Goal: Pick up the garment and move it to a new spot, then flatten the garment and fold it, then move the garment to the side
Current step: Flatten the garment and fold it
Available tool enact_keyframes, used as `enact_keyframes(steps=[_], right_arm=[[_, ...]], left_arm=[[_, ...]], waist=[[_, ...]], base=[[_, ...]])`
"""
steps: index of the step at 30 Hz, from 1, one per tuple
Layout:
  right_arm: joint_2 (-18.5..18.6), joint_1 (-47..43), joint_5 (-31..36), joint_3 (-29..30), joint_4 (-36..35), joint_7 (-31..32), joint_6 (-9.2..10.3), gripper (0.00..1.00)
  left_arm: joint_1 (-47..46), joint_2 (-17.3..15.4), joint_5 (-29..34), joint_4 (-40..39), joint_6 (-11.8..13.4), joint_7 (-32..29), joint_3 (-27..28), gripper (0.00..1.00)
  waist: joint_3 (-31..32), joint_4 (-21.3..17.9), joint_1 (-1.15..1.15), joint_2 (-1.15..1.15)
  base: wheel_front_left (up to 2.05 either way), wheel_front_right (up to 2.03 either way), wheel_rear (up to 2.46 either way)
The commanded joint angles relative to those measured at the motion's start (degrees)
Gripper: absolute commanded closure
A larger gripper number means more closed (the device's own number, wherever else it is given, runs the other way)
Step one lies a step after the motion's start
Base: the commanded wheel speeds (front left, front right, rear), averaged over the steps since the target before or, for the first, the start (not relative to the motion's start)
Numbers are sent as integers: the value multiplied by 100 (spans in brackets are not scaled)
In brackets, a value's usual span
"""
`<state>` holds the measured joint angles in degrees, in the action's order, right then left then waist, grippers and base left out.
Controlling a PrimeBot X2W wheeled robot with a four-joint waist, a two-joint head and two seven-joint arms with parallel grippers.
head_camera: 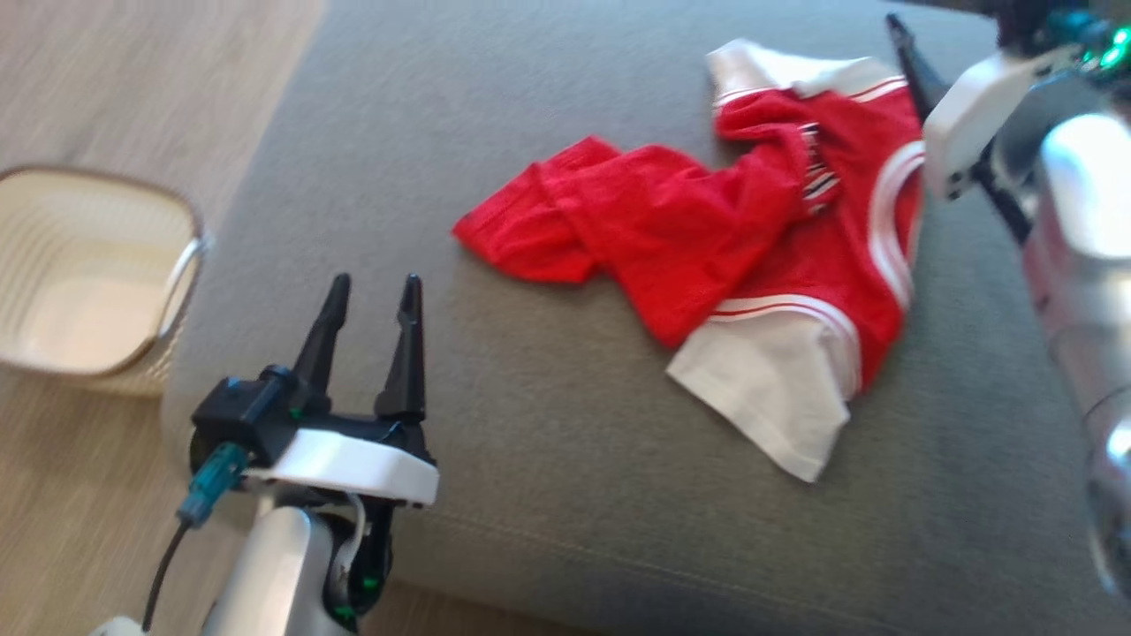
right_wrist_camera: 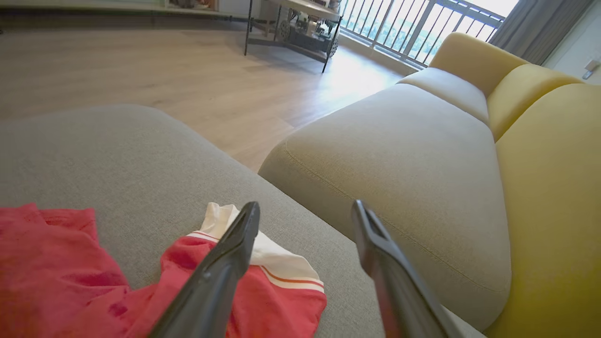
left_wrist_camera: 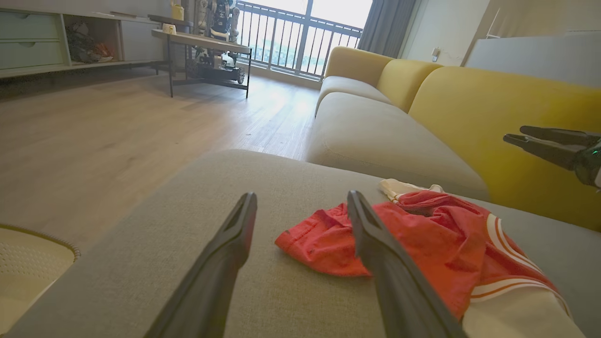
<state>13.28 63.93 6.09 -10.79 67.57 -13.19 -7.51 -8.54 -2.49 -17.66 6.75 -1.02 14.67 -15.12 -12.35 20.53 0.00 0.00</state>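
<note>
1. At the far left of the head view, a pale basket point(head_camera: 88, 274) is seen on the wooden floor point(head_camera: 132, 79), just beside the rounded edge of the grey sofa cushion point(head_camera: 530, 442).
2. The left hand point(head_camera: 375, 287) is held over the near left part of that cushion. Its two dark fingers are spread wide and nothing is gripped between them.
3. The garment point(head_camera: 751, 238), red with white sleeves and white stripes, is laid crumpled on the cushion. It lies to the right of the left hand and farther from the robot, clearly apart from the fingertips.
4. In the left wrist view, the garment point(left_wrist_camera: 422, 239) is seen beyond the left hand point(left_wrist_camera: 301, 197) and to its right. One red hem is nearest the gap between the fingers, but it is not touched.
5. The right hand point(left_wrist_camera: 516, 134) is seen at the right edge of that view, raised above the garment's far end, before the yellow backrest point(left_wrist_camera: 493, 117).
6. In the right wrist view, the right hand point(right_wrist_camera: 305, 209) is shown with its fingers wide apart and empty, part of the garment and bare cushion seen between them.
7. There the garment point(right_wrist_camera: 61, 272) is spread below and to the left of the hand, and its white sleeve is partly covered by the left finger point(right_wrist_camera: 225, 263).
</note>
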Motion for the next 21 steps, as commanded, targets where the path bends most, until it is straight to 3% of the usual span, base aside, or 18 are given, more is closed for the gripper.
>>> enact_keyframes(steps=[1,6,14,21], right_arm=[[-172,-235,-161,2,-294,-110,2,0],[-353,-1093,-659,156,-1041,-174,2,0],[-613,-3131,-1207,792,-2870,-179,2,0],[-925,-4877,-927,1240,-4330,-179,2,0]], left_arm=[[-48,-39,84,-185,-17,33,288,0],[131,-39,211,-209,-49,33,619,0],[378,-39,304,-216,-129,33,913,0],[626,-39,323,-164,-150,33,956,0]], waist=[[348,-388,0,0],[653,-813,0,0],[981,-1265,0,0],[1170,-1429,0,0]], base=[[0,0,0],[0,0,0],[0,0,0],[0,0,0]])
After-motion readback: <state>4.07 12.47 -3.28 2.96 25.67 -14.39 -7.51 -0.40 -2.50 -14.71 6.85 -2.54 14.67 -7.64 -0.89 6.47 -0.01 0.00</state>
